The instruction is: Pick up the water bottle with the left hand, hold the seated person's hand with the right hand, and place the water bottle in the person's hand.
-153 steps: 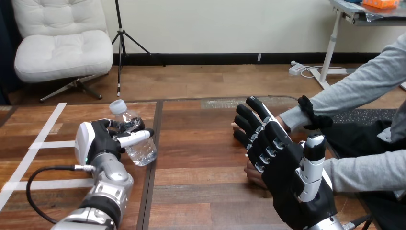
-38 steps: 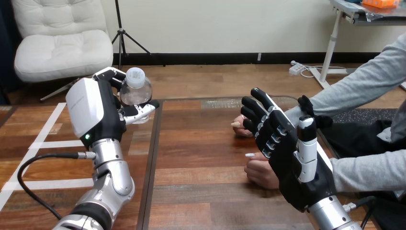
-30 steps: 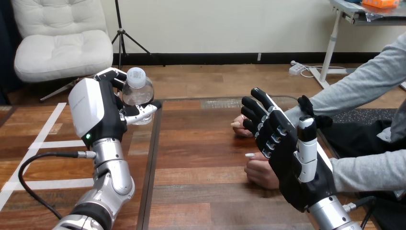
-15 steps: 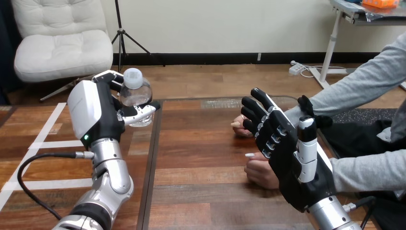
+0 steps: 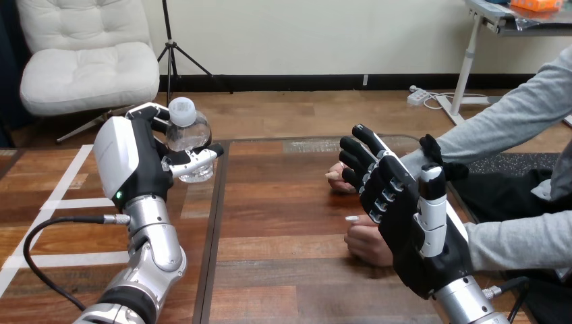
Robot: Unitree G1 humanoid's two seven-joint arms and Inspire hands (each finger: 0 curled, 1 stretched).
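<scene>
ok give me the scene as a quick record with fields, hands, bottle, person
left hand: shut on water bottle, thumb across its front
water bottle: cap up, looks lifted off the table
person's farther hand: resting on the table
person's nearer hand: resting on the table
right hand: open, fingers straight, in front of both, no grip seen
handover: not yet done

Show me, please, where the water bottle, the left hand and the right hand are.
water bottle (image 5: 188, 135), head view, on its clear upper body.
left hand (image 5: 128, 158), head view, on its white back shell.
right hand (image 5: 405, 233), head view, on its black middle part.
</scene>
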